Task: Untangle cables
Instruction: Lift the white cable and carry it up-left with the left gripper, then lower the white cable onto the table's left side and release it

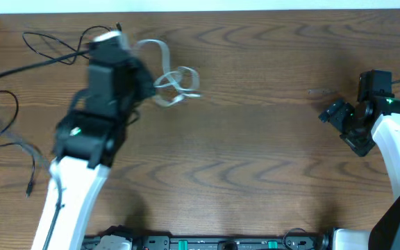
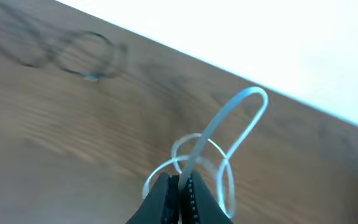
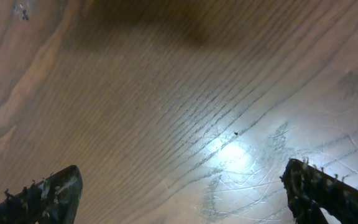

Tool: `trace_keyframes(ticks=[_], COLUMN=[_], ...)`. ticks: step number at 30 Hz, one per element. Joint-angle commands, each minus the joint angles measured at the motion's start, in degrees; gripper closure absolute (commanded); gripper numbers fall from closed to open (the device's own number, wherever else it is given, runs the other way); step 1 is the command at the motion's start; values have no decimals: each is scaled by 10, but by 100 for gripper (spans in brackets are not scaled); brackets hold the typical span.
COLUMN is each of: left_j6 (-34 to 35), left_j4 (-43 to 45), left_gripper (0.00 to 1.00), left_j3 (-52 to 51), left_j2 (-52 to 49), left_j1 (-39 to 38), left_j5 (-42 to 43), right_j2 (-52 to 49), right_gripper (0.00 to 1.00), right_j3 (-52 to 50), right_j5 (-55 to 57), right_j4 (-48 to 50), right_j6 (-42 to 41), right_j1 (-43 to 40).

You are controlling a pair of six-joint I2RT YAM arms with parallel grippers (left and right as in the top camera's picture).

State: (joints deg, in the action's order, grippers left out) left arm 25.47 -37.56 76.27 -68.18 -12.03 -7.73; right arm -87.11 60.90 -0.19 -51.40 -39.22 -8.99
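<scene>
Left gripper (image 2: 179, 186) clamped tight on the white cable (image 2: 215, 130), its loops just ahead of the tips. Advise a slow, steady pull so the loops do not knot. Right gripper (image 3: 179, 193) spread wide, empty.

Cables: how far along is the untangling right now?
Done: two black cables lie spread out at the far left, apart from the white cable. In hand: the left gripper is shut on the white cable, holding one loop raised. Left: its coiled loops need straightening out; the right gripper hangs open and empty.
</scene>
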Motion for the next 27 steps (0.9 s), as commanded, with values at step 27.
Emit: trace_keyframes(ticks=[27], left_j6=[113], left_j4=[-34], left_gripper=[93], left_j3=[2], left_j2=[-181], left_j1=[354], left_j5=[-154], right_j2=[-2], right_gripper=[1], right_j3=[0], right_j5=[7], right_j4=[0], right_j6=[-1], right_j1=[-3])
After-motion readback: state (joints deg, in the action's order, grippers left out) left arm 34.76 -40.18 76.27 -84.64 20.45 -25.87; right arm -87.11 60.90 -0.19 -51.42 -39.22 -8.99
